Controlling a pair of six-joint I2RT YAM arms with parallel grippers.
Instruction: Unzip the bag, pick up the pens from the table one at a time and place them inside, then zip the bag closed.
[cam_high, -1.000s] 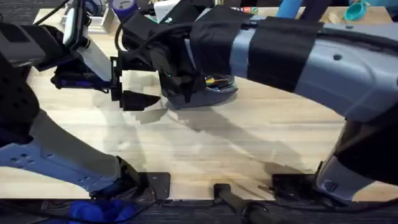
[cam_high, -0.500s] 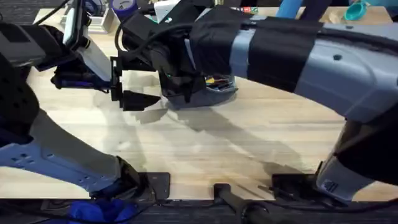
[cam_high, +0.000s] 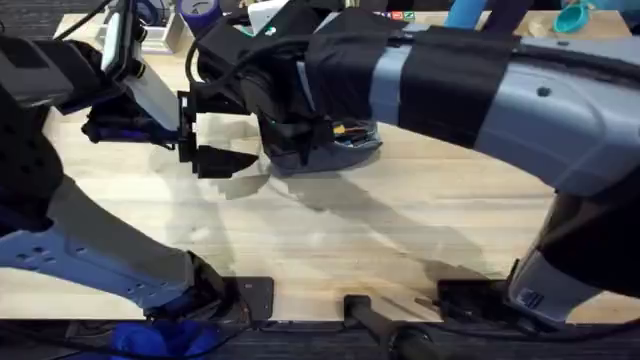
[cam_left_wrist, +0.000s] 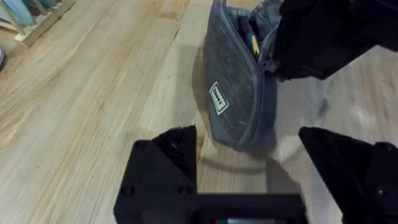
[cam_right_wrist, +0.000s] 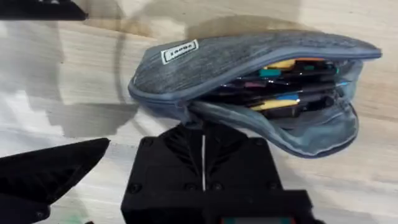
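The bag is lying on its side right under your right gripper, mouth gaping, with a bunch of pens already tucked inside, yellow and teal bits among the dark ones. So you look to be at the last leg, the zip-up. From the right wrist view the gripper sits at the end of the zipper where the opening narrows, and my guess is it's after the pull, but honestly I can't tell whether those fingers are together or apart, the body of the gripper hides them.

Your left gripper is spread wide with nothing in it, hanging just short of the pouch's rounded end, the one with the little white label. That placement makes sense as a brace: pin that end so the fabric doesn't drag when the slider goes.

Around all that, the table is pale wooden planks with soft shadows from both arms. Past its far edge you've got assorted clutter, including something teal, too small to make out.
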